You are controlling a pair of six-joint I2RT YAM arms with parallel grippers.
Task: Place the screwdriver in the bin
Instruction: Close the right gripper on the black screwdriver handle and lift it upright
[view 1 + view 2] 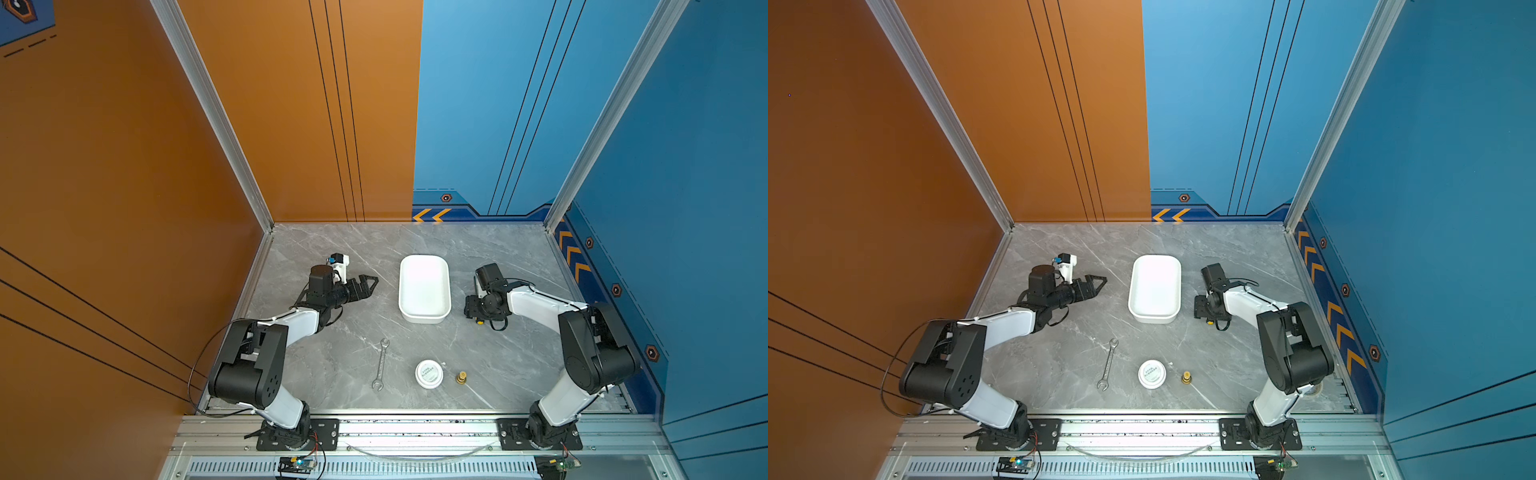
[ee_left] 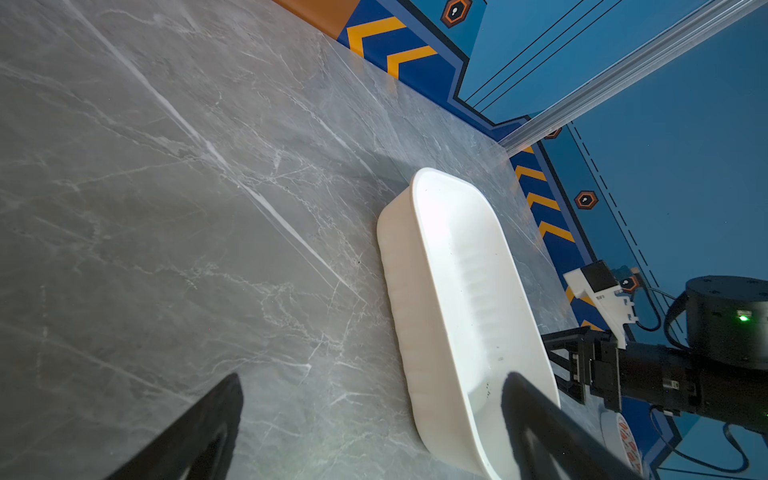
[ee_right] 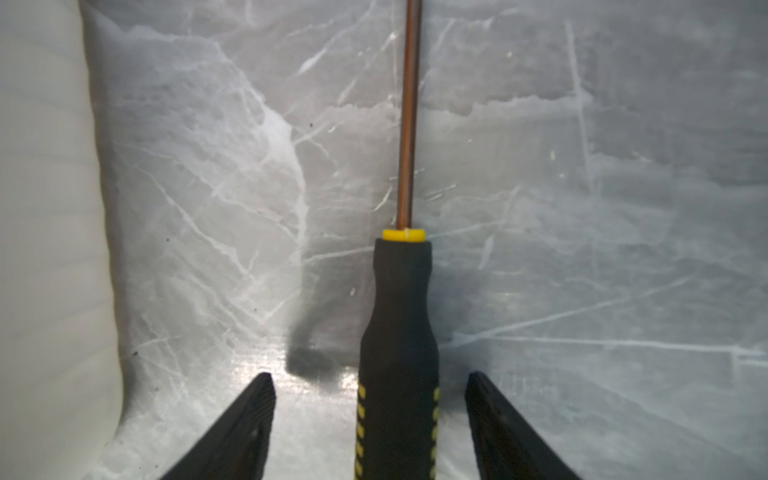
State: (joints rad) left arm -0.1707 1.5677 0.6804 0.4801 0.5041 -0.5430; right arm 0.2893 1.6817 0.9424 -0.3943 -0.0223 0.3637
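Observation:
The screwdriver lies flat on the grey marble table, black handle with yellow trim, thin shaft pointing away. My right gripper straddles its handle, open, with a gap on each side between fingers and handle. In both top views this gripper points down just right of the white bin, and only the screwdriver's yellow end cap shows beneath it. The bin's wall is close beside the tool. My left gripper hovers open and empty left of the bin.
A silver wrench, a small round white jar and a brass fitting lie nearer the front edge. Orange and blue walls close in the table on three sides.

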